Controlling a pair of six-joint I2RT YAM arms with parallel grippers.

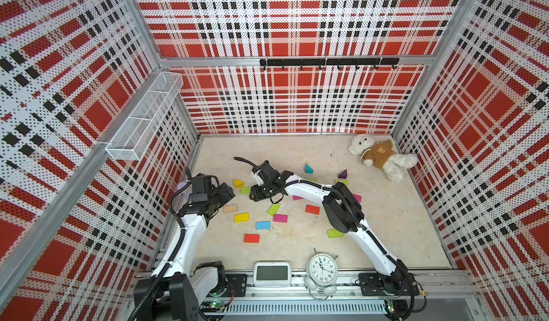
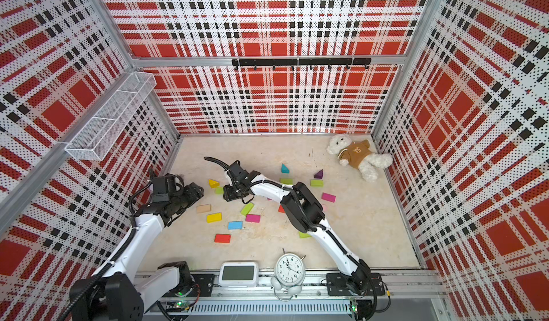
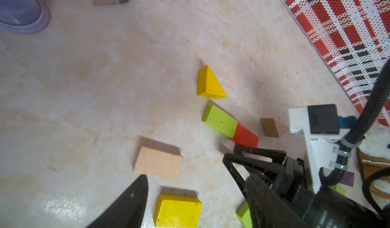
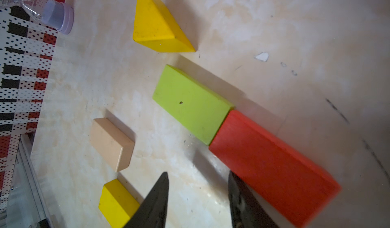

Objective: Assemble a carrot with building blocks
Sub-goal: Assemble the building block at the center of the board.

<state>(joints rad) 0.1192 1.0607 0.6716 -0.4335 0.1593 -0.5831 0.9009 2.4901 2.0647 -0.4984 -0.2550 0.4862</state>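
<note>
Right wrist view: right gripper (image 4: 198,175), jaws parted and empty, has the red-orange brick (image 4: 274,167) just beside one finger, butted against the lime brick (image 4: 190,104). In a top view the lime brick sits at ten o'clock of it. Left gripper (image 1: 227,195) is wide, empty.

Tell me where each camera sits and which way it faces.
Top views: high above the arm bases, looking down at table and back wall; left tool, right tool and their arms show.
Left wrist: behind left tool, facing yellow wedge; own finger, right tool show.
Right wrist: behind right tool, facing green block touching red block; own open tips show.
Shared: both wrist views show yellow wedge, green block, red block.
</note>
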